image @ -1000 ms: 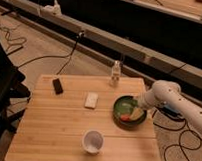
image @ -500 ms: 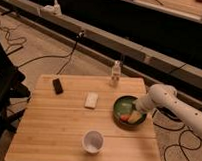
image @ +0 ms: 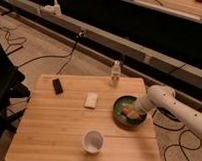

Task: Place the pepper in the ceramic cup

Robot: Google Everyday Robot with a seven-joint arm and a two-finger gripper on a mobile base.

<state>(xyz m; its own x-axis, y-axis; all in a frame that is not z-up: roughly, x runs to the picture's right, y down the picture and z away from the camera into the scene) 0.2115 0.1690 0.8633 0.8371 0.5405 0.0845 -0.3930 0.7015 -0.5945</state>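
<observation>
My gripper: in green bowl, at pepper; grip state, I cannot tell. Risk: weak hold drops pepper short of cup.

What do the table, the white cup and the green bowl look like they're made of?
Table: wood, pale matte planks with visible seams.
Ceramic cup: probably glazed ceramic, white with a smooth sheen.
Green bowl: smooth, dark green, plastic or ceramic; the look leaves it open.
The pincer is down inside the bowl, by the pepper.
</observation>
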